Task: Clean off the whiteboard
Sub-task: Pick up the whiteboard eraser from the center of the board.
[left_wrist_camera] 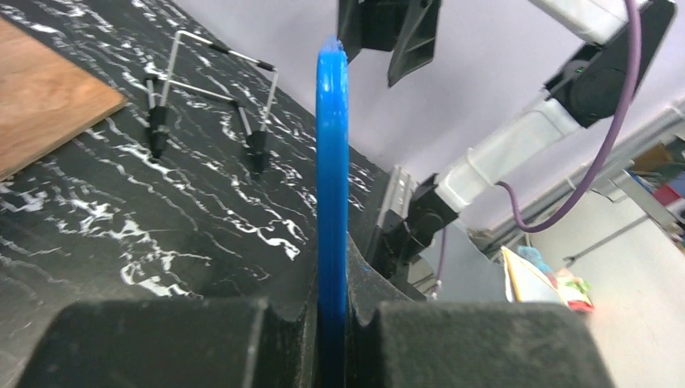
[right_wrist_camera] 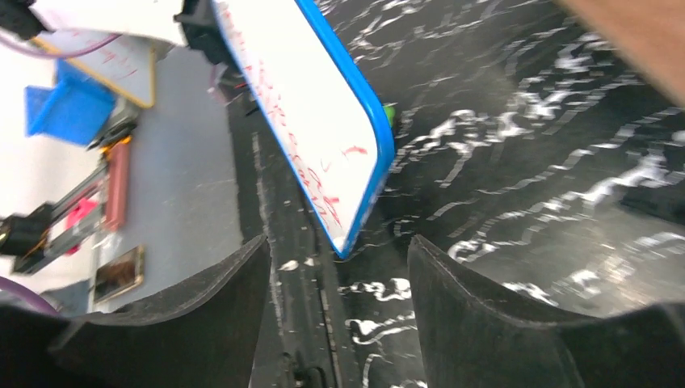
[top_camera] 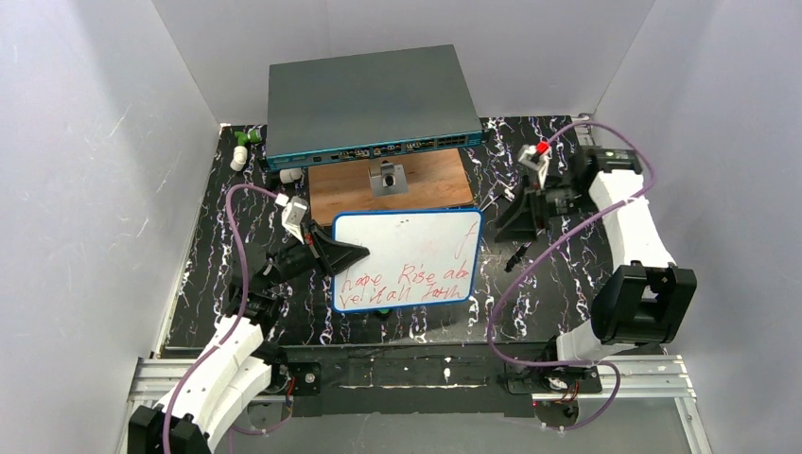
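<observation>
The left gripper (top_camera: 352, 253) is clamped on the left edge of the small white rectangular whiteboard with a thin blue frame (top_camera: 407, 248), which is held up above the middle of the black, white-veined table mat (top_camera: 236, 284). Seen from the left wrist, the board's blue rim (left_wrist_camera: 331, 162) runs straight up between the two black fingers (left_wrist_camera: 186, 343), which press on it from either side.

Red handwriting covers the near half of the whiteboard, while the far half is mostly white. From above, its far edge overlaps the near edge of a brown wooden board (top_camera: 430, 180). A small grey metal object (top_camera: 386, 178) rests on that board. Behind it stands a large grey-teal network switch box (top_camera: 369, 95).

The right gripper (top_camera: 520, 219) hangs just beyond the whiteboard's right edge with its jaws apart and nothing between them. In the right wrist view the whiteboard (right_wrist_camera: 299, 105) appears tilted, one rounded corner pointing down toward the gap between the fingers (right_wrist_camera: 202, 307). That corner is clear of the mat.

A bent wire stand with black tips (left_wrist_camera: 210, 97) lies on the mat. Small green and white pieces (top_camera: 246, 142) sit at the far left corner.
</observation>
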